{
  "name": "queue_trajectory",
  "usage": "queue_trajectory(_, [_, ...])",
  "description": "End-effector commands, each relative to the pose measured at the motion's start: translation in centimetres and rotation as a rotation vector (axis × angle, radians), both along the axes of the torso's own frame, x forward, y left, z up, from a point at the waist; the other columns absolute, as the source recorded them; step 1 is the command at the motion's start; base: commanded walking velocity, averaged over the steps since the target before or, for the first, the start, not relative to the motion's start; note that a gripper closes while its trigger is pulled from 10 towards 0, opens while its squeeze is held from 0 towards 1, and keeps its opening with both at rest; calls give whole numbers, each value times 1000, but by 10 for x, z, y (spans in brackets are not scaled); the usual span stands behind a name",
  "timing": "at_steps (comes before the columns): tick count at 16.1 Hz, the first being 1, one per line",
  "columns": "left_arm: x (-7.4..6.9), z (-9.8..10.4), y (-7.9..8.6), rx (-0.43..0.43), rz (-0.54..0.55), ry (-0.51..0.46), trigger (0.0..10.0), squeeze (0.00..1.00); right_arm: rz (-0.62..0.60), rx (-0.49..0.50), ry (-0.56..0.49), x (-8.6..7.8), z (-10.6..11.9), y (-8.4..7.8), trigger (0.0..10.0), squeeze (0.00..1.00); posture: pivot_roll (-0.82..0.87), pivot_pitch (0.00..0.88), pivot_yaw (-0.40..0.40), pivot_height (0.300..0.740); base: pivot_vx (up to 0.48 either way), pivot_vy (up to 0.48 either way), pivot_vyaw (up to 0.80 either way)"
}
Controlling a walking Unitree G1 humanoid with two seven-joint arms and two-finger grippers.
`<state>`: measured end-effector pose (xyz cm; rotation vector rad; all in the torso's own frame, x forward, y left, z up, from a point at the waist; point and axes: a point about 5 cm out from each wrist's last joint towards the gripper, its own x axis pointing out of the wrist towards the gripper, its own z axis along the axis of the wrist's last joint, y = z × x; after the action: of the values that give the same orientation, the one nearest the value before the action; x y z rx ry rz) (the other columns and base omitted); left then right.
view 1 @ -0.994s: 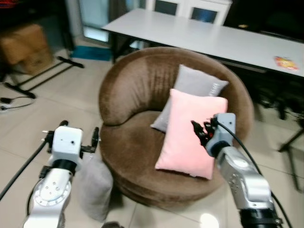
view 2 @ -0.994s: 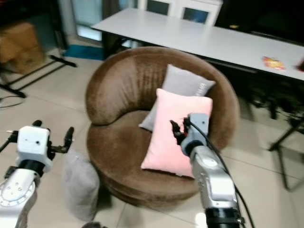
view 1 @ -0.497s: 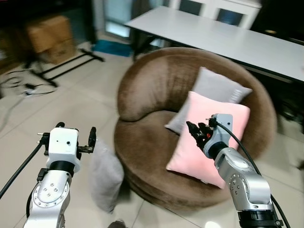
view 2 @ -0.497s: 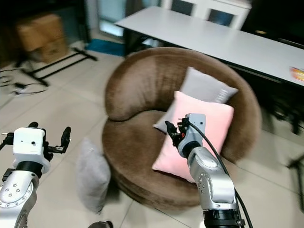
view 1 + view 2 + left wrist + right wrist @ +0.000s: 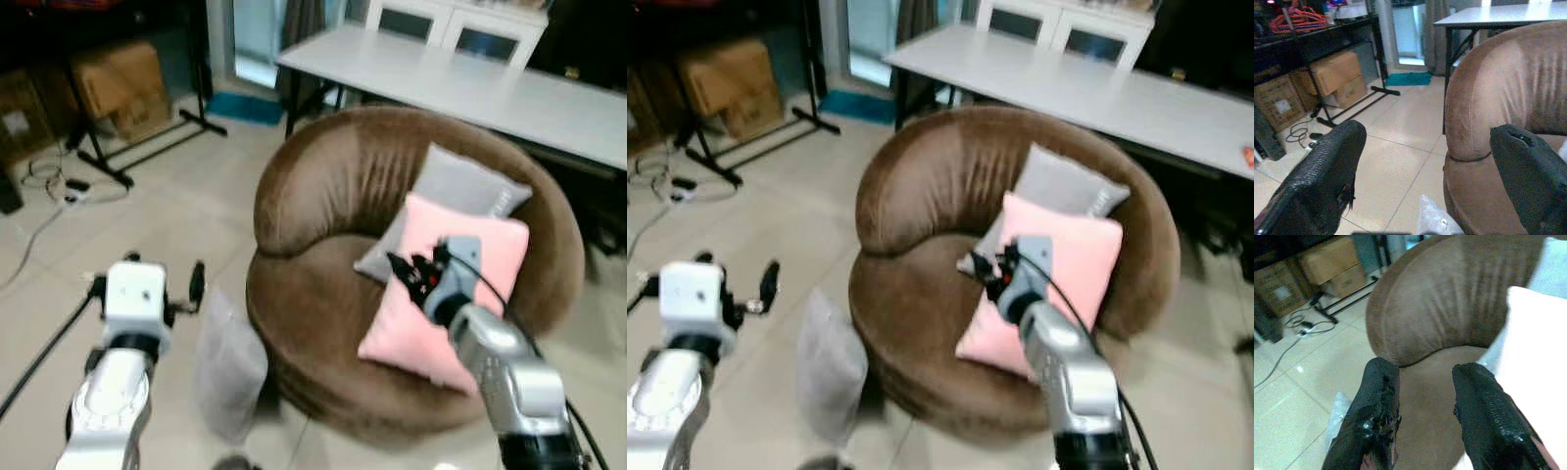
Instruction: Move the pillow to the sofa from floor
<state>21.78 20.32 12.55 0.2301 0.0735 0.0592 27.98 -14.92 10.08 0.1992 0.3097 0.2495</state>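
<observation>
Grey pillow on tiled floor, upright, leaning against left outer side of round brown sofa. On sofa seat: pink pillow propped against backrest, second grey pillow behind it. Left gripper raised over floor just beside floor pillow, fingers spread wide, nothing held. Right gripper above sofa seat in front of pink pillow, fingers parted, empty. White table behind sofa. Cardboard boxes at far left.
</observation>
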Motion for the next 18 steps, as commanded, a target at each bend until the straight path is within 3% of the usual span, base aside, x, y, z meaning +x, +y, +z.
queue_trajectory(1, [2, 5, 0, 14, -6, -25, 10000, 0, -11, -10, -26, 2, 5, 0, 10000, 0, 0, 0, -128, 740, 0, 0, 0])
queue_trajectory(6, [2, 8, -2, 0, -32, -36, 10000, 0, 52, -14, -49, 3, 8, 7, 10000, 0, 10, 0, -137, 740, 0, 0, 640])
queue_trajectory(16, [3, 7, -4, 8, -49, -33, 10000, 0, 68, -35, -47, 2, 6, 5, 10000, 0, 2, 0, -133, 740, 287, 0, 800])
queue_trajectory(18, [2, 7, -3, 13, -47, -32, 10000, 0, 21, -55, -69, 4, 7, 0, 10000, 0, 6, 0, -134, 740, 285, 0, 0])
